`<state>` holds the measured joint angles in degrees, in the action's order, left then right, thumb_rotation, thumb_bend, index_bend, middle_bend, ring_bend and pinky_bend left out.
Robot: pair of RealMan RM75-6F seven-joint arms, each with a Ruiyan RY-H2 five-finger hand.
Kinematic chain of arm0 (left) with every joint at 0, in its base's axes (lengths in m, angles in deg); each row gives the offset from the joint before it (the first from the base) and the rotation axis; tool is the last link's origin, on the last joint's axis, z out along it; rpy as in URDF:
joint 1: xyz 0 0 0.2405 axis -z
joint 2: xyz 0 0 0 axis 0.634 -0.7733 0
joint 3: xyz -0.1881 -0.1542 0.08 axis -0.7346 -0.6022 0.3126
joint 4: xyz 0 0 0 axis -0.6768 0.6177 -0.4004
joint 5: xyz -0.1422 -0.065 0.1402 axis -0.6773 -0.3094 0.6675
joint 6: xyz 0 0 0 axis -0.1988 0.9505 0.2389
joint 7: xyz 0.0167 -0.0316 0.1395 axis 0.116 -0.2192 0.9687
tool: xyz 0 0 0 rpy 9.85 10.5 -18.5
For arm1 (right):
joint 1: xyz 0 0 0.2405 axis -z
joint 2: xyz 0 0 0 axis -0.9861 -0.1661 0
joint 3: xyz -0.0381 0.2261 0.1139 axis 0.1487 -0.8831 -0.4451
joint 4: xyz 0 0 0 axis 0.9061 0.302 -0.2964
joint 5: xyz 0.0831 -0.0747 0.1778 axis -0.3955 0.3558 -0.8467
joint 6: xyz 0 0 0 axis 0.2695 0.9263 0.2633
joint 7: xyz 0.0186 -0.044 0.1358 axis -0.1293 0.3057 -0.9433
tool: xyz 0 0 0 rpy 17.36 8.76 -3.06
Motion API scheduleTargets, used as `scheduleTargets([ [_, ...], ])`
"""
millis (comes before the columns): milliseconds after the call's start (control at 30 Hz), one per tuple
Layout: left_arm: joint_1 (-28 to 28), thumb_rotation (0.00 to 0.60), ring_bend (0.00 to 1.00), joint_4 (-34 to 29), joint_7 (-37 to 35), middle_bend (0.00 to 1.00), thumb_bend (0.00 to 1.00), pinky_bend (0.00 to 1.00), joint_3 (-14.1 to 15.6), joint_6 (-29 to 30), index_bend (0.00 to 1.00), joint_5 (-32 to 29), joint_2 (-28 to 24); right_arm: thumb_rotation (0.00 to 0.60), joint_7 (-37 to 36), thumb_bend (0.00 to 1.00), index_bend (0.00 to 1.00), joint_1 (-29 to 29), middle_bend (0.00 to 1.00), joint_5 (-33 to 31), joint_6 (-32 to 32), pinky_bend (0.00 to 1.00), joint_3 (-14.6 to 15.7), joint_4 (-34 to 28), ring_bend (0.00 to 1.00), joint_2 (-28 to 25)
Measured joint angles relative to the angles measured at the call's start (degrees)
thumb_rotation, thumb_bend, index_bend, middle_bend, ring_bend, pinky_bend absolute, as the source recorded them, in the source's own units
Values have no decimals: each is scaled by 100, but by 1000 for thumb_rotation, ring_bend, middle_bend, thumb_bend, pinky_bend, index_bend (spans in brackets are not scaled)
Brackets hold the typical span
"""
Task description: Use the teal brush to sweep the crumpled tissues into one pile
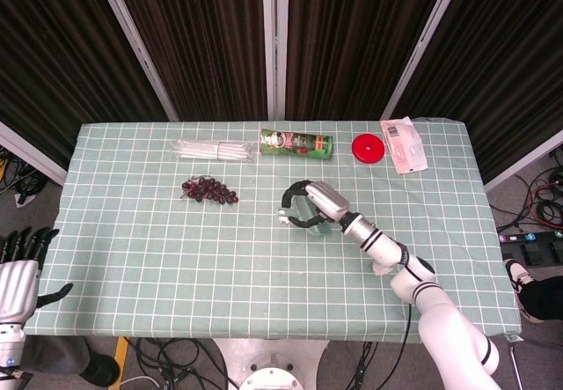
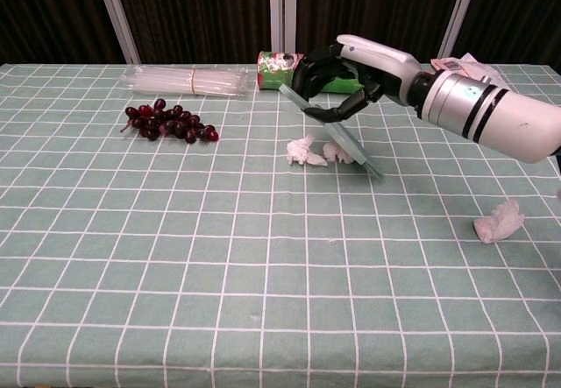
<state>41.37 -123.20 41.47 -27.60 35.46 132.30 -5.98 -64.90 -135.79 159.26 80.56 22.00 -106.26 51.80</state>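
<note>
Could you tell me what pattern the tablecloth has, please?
The tablecloth is pale green with a white grid of squares, clearest in the chest view.

Bare worktop (image 2: 219, 300) fills the lower frame; grapes (image 2: 168, 122), straw pack (image 2: 188, 80) and green can (image 2: 279, 67) crowd the upper edge.

Checked table (image 1: 132, 258), tissues (image 2: 306, 151), grapes (image 2: 166, 122), can (image 1: 295, 143), red lid (image 1: 369, 148)

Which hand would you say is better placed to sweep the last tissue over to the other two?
The right hand: it already holds the brush beside two tissues; the left hand is off the table's near corner.
</note>
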Motion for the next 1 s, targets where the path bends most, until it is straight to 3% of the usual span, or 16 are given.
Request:
scheduleTargets([
  [200,-41,600,58,18,-51,123,103,41,16,18,135,-28,-12,600,19,410,759,-456,635,-179,-444,283,-220,133,310,330],
  [400,-61,600,58,-3,-53,123,103,41,18,38,135,-41,-29,600,27,410,759,-784,635,-50,-445,284,-146,164,310,502],
  [733,-60,600,58,50,-97,123,103,41,17,52,135,2,3,600,62,407,759,-650,636,436,458,283,334,-161,310,355],
  [1000,6,600,58,120,-189,123,103,41,-19,23,135,78,13,600,558,409,763,-117,645,292,1354,276,208,-914,310,-355],
])
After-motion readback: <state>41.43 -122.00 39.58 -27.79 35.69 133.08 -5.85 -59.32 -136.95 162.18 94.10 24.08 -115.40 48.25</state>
